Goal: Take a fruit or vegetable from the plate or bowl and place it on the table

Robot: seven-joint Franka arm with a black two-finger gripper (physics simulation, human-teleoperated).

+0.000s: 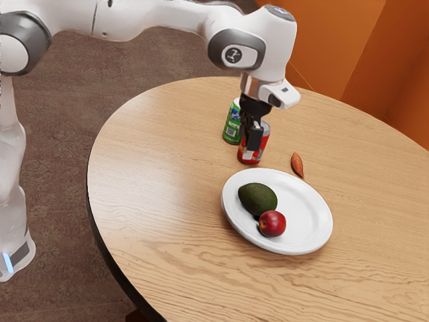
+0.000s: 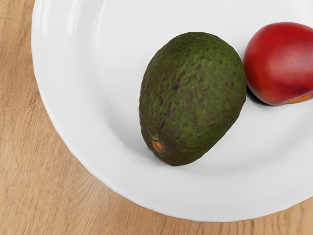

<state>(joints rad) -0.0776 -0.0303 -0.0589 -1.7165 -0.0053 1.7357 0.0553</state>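
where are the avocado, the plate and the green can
avocado (image 2: 193,98), wrist view, middle of its dark green skin
plate (image 1: 314,221), exterior view, bare white surface beside the red fruit
green can (image 1: 232,126), exterior view, printed side

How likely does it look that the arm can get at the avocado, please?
Probably yes: nothing covers the avocado on the plate, though the red fruit close beside it may crowd one side.

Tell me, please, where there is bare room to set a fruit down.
The table is bare from the plate to its edge at the exterior view's left, and beyond the brown pod toward that view's right. Crowded: red can near green can, avocado close beside red fruit.
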